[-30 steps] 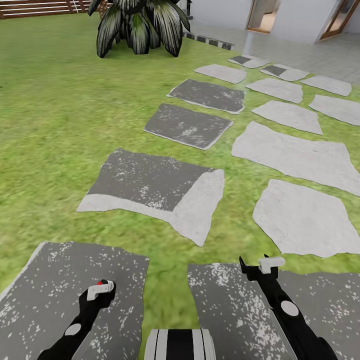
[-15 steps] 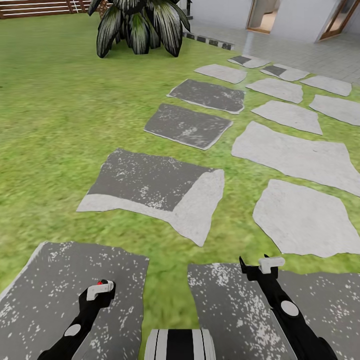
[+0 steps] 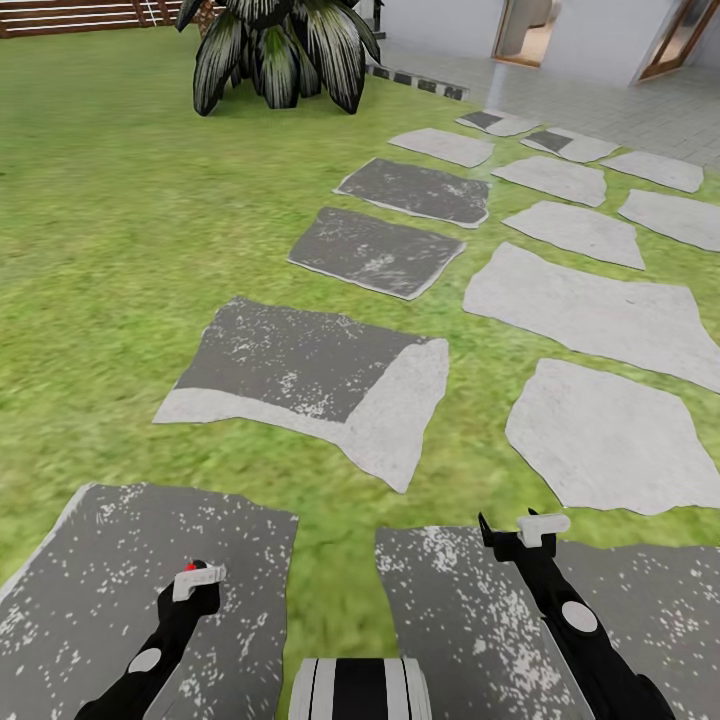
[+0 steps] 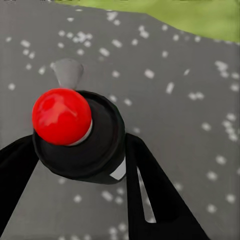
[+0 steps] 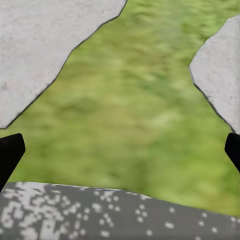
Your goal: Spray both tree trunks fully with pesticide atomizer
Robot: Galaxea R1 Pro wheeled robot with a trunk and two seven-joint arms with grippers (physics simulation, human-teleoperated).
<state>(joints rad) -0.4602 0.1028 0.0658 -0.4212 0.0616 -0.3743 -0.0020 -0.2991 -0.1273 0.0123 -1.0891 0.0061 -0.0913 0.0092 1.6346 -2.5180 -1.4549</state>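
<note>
Head view looks down over a lawn (image 3: 110,250) crossed by light and dark grey paving stones (image 3: 310,375), with a broad-leaved plant (image 3: 280,50) far ahead, a slatted fence (image 3: 70,15) at far left and a white house (image 3: 600,35) at far right. Both arms reach forward low in the scene, each over a dark speckled stone.

In the left wrist view, the left gripper (image 4: 80,150) has its two black fingers (image 4: 150,190) closed against a round black object topped by a shiny red ball (image 4: 61,116), with a small grey spout beyond it; this looks like the atomizer (image 4: 82,137), though its top is red here. In the head view the same red spot sits at the left gripper (image 3: 197,577) tip, above the near left dark stone (image 3: 90,590).

Right gripper (image 3: 515,532) hangs over the near right stone's far edge. Its wrist view shows only the two black fingertips (image 5: 10,155) at opposite edges, spread wide, with grass (image 5: 140,110) and stone corners between them and nothing held.
</note>
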